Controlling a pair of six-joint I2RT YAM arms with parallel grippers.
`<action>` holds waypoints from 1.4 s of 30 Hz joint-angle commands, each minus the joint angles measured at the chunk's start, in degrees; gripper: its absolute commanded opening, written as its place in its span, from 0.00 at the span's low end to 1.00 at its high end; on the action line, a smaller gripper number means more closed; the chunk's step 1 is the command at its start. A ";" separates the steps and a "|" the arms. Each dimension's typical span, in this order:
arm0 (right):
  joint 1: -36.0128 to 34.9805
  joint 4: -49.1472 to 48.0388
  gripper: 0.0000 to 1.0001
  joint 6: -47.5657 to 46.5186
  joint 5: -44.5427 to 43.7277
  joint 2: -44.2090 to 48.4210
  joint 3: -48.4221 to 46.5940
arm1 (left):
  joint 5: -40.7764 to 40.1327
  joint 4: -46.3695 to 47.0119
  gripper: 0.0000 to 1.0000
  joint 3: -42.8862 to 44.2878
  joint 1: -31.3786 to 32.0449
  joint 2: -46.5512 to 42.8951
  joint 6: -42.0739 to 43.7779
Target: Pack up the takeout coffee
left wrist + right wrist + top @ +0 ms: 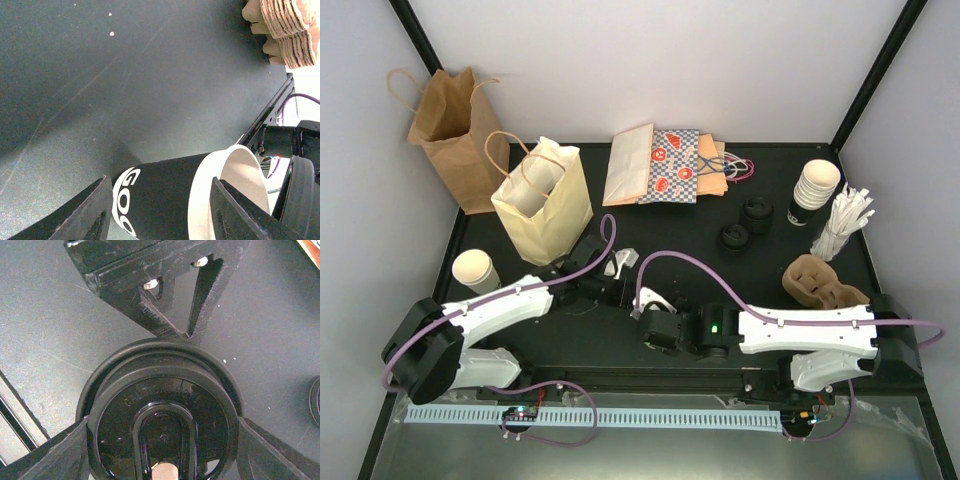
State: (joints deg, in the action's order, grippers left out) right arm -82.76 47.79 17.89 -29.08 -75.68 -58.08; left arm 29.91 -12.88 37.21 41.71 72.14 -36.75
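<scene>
A takeout coffee cup (165, 200) with a black sleeve and a white rim lies sideways between the fingers of my left gripper (160, 212), held off the table. In the top view that cup (619, 263) shows as a white patch at the left gripper (605, 278), near the table's middle. My right gripper (162, 452) is shut on a black sip lid (160, 410), its fingers against both sides. One left finger (165, 285) stands just beyond the lid. The lid's edge (302, 200) sits right next to the cup's open rim. In the top view the right gripper (655, 318) meets the left one.
A cream handled bag (542, 200) stands open behind the left arm, with a brown bag (450, 130) further back. A loose white cup (475, 270) stands at the left. Flat printed bags (665, 165), spare lids (745, 225), stacked cups (817, 185), white sticks (845, 225) and a pulp tray (820, 280) are also there.
</scene>
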 commanded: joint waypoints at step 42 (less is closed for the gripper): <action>-0.34 -5.43 0.72 -6.94 -21.63 -2.47 1.96 | -15.89 -6.79 0.59 0.39 -5.65 -17.51 -0.14</action>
State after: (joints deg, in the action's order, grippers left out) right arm -86.63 44.93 13.85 -46.81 -76.95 -55.44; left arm 16.27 -18.50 36.36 37.17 56.12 -37.21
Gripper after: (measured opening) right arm 0.739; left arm 0.584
